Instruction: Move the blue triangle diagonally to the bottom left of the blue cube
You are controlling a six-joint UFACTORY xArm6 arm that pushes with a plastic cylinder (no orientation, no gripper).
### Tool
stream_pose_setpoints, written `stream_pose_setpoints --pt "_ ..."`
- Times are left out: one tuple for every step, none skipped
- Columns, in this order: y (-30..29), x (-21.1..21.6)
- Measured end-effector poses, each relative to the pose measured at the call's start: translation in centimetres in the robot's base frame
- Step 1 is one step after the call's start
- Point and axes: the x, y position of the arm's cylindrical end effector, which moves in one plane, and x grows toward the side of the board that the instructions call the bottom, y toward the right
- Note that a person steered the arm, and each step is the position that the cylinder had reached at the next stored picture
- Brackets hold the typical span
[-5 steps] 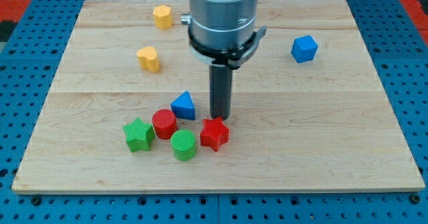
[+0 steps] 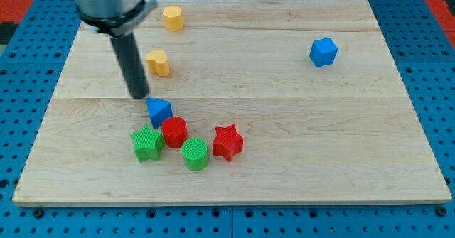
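The blue triangle [image 2: 159,111] lies left of the board's middle, touching the red cylinder [image 2: 174,131] just below it. The blue cube [image 2: 323,51] sits far off at the view's upper right. My tip [image 2: 139,96] is on the board just up and left of the blue triangle, close to its upper left corner. The dark rod rises from it toward the view's top left.
A green star [image 2: 147,143], a green cylinder [image 2: 195,153] and a red star [image 2: 227,141] cluster below the triangle. A yellow heart-like block [image 2: 158,62] sits right of the rod, and a yellow block [image 2: 172,16] lies near the top edge.
My tip has swung from right of the triangle, above the red star, to its upper left. The blue triangle has shifted left and turned, now against the red cylinder.
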Motion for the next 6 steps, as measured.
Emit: stream_pose_setpoints --pt "-5.5 2.0" --pt "-2.1 4.9" --pt "5.5 3.1" --pt "11.1 2.8" --pt "17.6 2.9" --pt "24.6 2.5"
